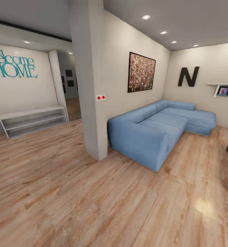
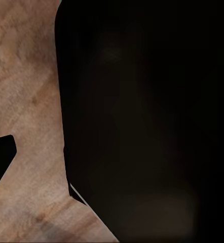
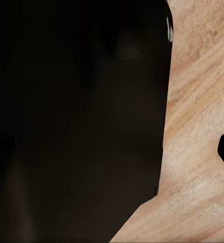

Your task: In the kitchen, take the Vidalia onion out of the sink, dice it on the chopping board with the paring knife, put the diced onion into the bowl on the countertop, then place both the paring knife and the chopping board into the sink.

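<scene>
Wood-plank flooring ran under you toward a blue corner sofa at two o'clock and a white pillar at twelve. You had teal "Welcome HOME" lettering at ten o'clock, above a low white shelf. Dark robot bodywork blocked both wrist cameras, so I could not tell either claw's state, nor where the onion lay.

A dark shape hides most of each wrist view.
</scene>
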Available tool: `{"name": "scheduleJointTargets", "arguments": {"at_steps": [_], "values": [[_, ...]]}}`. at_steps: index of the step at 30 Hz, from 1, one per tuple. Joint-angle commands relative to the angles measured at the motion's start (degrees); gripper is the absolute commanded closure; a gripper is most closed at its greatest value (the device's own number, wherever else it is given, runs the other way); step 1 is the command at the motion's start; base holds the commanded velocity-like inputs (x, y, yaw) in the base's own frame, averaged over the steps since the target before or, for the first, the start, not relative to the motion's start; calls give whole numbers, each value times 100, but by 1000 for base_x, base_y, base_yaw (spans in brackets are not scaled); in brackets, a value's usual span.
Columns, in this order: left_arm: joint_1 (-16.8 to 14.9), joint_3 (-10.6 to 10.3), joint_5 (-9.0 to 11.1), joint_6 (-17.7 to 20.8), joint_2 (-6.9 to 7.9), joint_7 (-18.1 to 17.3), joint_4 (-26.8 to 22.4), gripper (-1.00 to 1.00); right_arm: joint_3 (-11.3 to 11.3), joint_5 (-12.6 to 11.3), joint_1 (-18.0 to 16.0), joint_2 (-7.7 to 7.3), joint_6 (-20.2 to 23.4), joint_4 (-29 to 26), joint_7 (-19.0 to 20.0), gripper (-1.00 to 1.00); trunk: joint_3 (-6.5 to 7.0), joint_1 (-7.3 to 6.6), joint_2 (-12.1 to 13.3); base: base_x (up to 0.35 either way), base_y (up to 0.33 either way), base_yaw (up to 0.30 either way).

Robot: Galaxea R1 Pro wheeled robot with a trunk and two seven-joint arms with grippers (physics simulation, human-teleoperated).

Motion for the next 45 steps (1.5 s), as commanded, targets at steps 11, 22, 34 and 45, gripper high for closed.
{"name": "scheduleJointTargets", "arguments": {"at_steps": [11, 22, 34, 45], "values": [[35, 21, 9, -18, -1, -18, -19, -100, 14, 9, -9, 168, -64, -198, -9, -100, -3, 0, -2, 0, 0, 0], [35, 20, -14, -183, 43, 11, -69, -100, 13, 9, -9, 154, -79, -317, -9, -100, -3, 0, -2, 0, 0, 0], [35, 48, 7, -568, 223, 28, -450, -100, 12, 23, -9, 110, -80, -704, -99, -100, -3, 0, -2, 0, 0, 0], [35, 61, 15, -751, 247, 49, -3993, -100, 10, 48, -81, 102, -51, -4336, -303, -100, -3, 0, -2, 0, 0, 0]]}}
